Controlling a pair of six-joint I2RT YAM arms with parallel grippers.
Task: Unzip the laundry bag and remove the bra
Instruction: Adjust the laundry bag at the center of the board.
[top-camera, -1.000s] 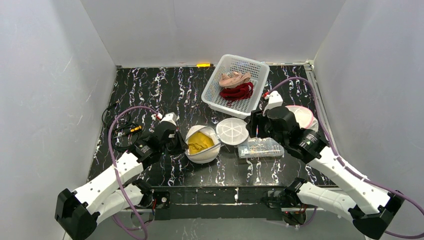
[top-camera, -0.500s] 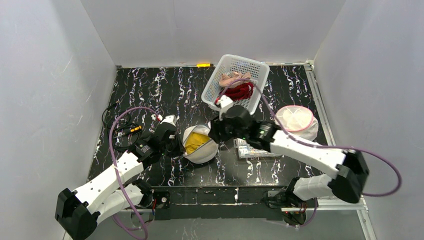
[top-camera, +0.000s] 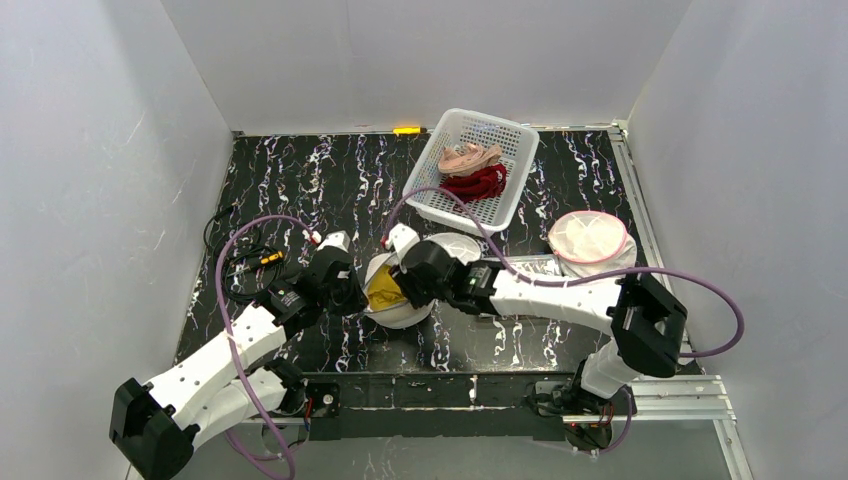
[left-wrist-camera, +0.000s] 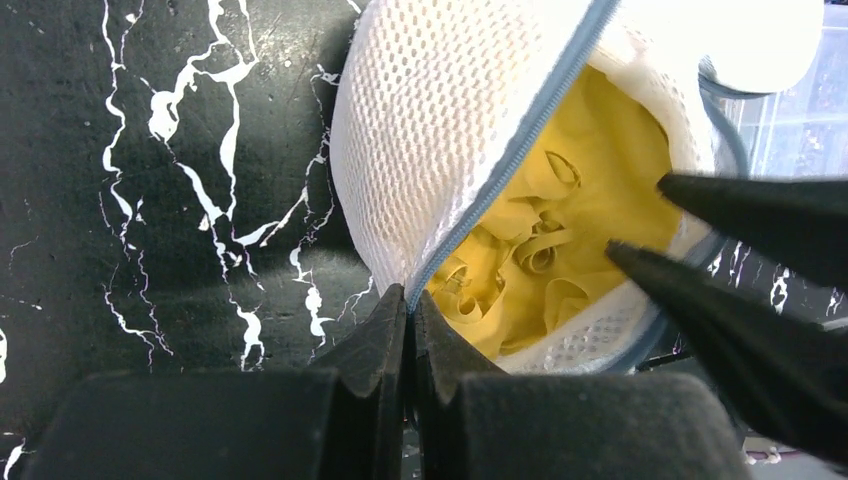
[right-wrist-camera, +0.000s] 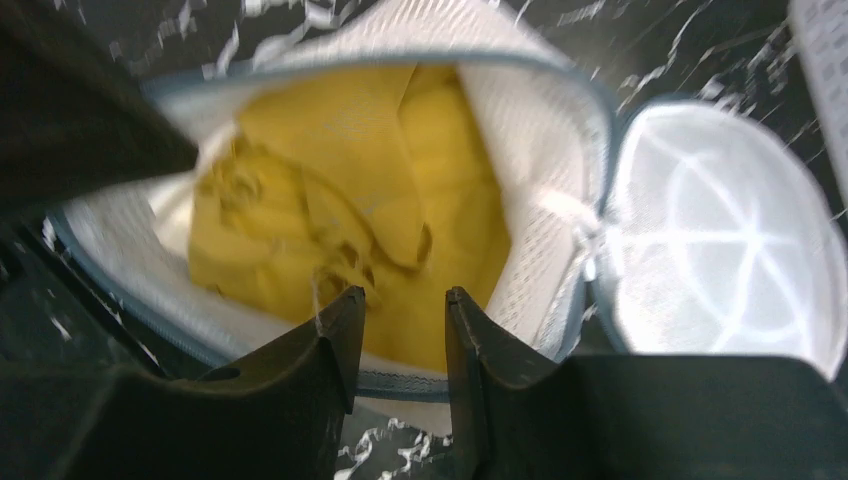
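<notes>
A black worktop (top-camera: 330, 180) veined with white. At the back sits a white slatted basket (top-camera: 520, 135) holding a pink garment (top-camera: 468, 157) and a red garment (top-camera: 475, 184). To the right lies a round pink-rimmed mesh pouch (top-camera: 590, 238). Black cables (top-camera: 240, 262) coil at the left edge.

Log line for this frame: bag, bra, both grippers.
laundry bag: unzipped, open | bra: yellow, inside bag | left gripper: shut on bag rim | right gripper: open, over bra

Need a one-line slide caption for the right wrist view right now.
Right gripper, jaws apart, poised over the yellow bra inside the unzipped mesh laundry bag.
</notes>
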